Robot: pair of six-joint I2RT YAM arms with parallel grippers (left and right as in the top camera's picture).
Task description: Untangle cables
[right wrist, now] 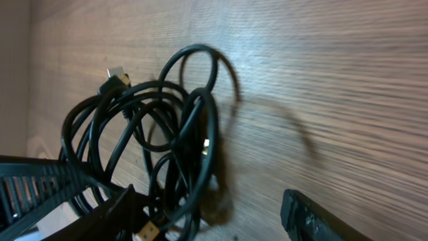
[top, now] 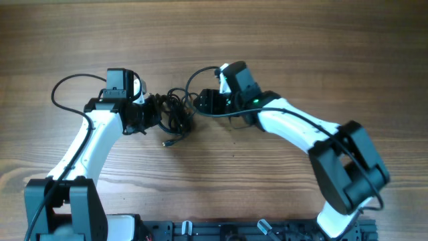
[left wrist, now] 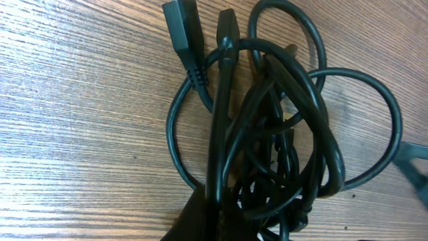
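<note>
The tangled cables [top: 174,114] are hanging bundled over the bench [top: 281,40] — the left pincer [top: 148,112] is clamping shut on their edge, the right pincer [top: 199,105] is gaping wide just beside them.

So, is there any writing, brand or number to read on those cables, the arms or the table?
None readable. The cables, their plug, the left arm, the right arm and the table show no legible text.
The green light on the right arm is a plain dot, not a sign.
</note>
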